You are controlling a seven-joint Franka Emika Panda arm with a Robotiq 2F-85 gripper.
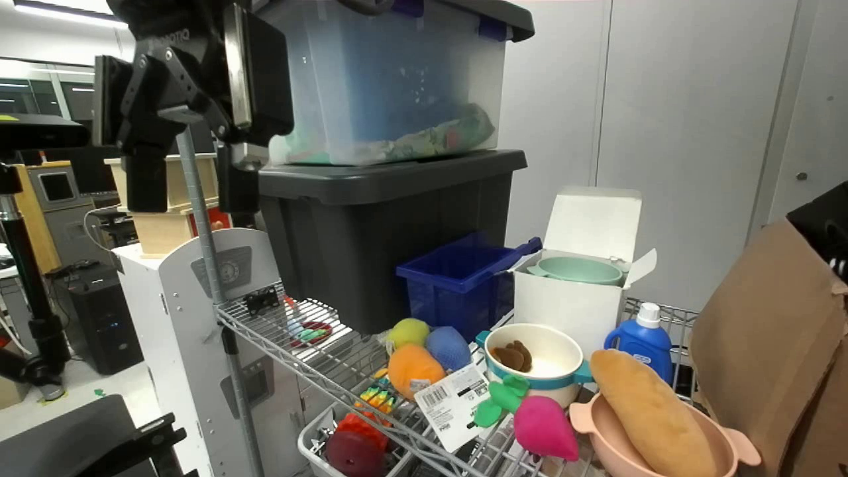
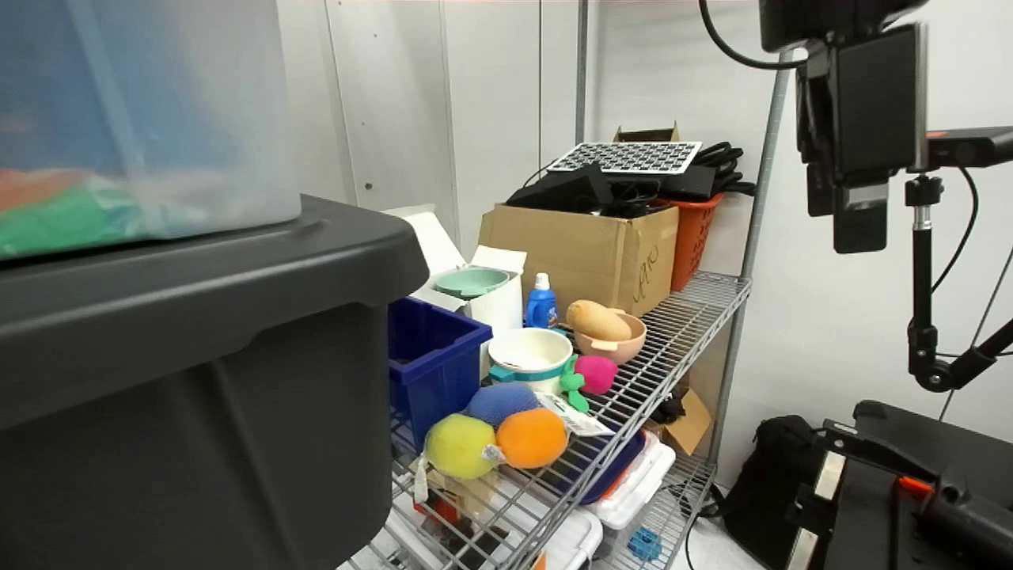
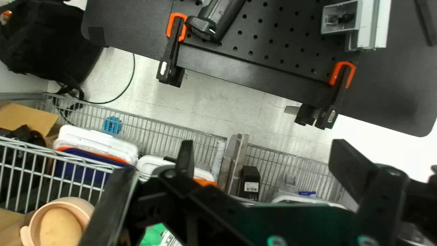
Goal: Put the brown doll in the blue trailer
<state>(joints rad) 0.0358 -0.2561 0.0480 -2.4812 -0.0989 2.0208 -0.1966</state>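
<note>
What I take for the brown doll, a small dark-brown soft shape (image 1: 513, 356), lies inside a white pot with teal handles (image 1: 536, 338). Only its upper part shows, and the pot's wall hides it in an exterior view (image 2: 532, 352). Behind and beside the pot stands the blue trailer, a dark blue open-topped box (image 1: 437, 291), also seen in an exterior view as a blue box (image 2: 443, 364). My gripper (image 1: 192, 185) hangs high, off to the side of the shelf and well apart from both. In the wrist view its fingers (image 3: 353, 167) are spread wide with nothing between them.
On the wire shelf sit yellow, blue and orange soft balls, a pink-and-green plush (image 1: 544, 427), a peach bowl with bread (image 1: 729, 450) and a blue bottle (image 1: 642, 341). Large grey bins (image 1: 397, 232) tower beside the trailer. A cardboard box (image 2: 570, 245) fills the shelf's far end.
</note>
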